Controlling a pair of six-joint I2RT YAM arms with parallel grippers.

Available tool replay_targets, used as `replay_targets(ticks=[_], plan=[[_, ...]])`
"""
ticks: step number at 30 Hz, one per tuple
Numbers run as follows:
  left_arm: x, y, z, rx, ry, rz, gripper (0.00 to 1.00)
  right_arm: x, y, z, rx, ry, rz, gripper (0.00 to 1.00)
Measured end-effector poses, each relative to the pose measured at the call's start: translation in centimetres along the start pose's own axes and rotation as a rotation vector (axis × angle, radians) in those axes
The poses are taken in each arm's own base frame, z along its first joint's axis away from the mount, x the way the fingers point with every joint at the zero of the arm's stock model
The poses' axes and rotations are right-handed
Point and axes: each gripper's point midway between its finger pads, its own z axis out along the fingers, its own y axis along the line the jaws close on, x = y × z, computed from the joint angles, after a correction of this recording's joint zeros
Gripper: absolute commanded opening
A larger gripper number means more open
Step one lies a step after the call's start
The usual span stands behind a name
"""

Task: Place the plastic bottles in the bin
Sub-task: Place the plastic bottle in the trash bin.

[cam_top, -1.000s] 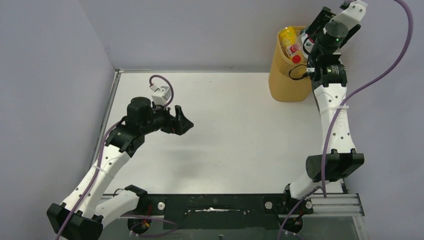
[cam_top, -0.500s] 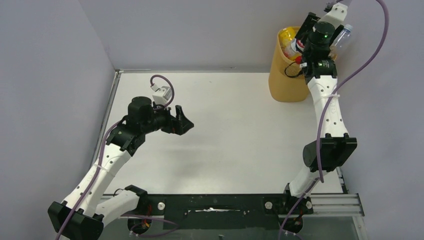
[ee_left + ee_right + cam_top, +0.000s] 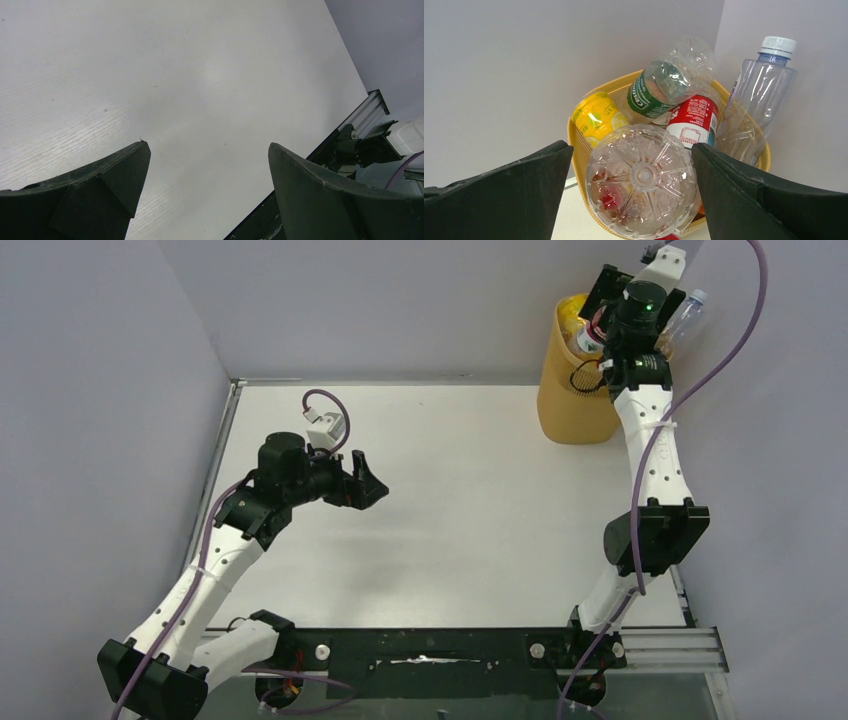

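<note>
The yellow-orange bin [image 3: 568,405] stands at the table's far right corner, and my right gripper [image 3: 612,302] hovers over its rim. From the right wrist, the bin [image 3: 574,142] holds several plastic bottles: a yellow one [image 3: 596,117], a green-labelled clear one [image 3: 664,82] and a red-labelled one [image 3: 694,120]. A tall clear one with a white cap [image 3: 764,90] leans out at the right. Another clear bottle [image 3: 641,182] shows its base between the spread fingers of my right gripper [image 3: 633,147], with a gap on the left side. My left gripper [image 3: 365,485] hangs open over bare table, nothing between the fingers of the left gripper [image 3: 209,145].
The white table [image 3: 480,500] is walled by grey panels at the back and left. The tall bottle's cap [image 3: 697,298] pokes out beside the right wrist. A black frame and rail [image 3: 660,645] run along the near edge, also visible from the left wrist [image 3: 360,145].
The right gripper's jaws have spread apart, letting go of the clear bottle over the bin, and its wrist has shifted a little left. The left arm has not moved.
</note>
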Motion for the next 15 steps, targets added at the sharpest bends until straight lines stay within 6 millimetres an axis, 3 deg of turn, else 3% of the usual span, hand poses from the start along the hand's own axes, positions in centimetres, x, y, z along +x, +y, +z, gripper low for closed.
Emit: replay_targets(ticks=[10,15], plan=[[0.0,0.0,0.0,0.0,0.0,-0.001,0.9,-1.4,0.8,-0.7,-0.047,-0.015,0.008,0.98],[-0.1,-0.1,0.0,0.0,-0.003,0.0,0.9,-2.7,0.7,-2.1,-0.057,-0.029,0.018,0.98]])
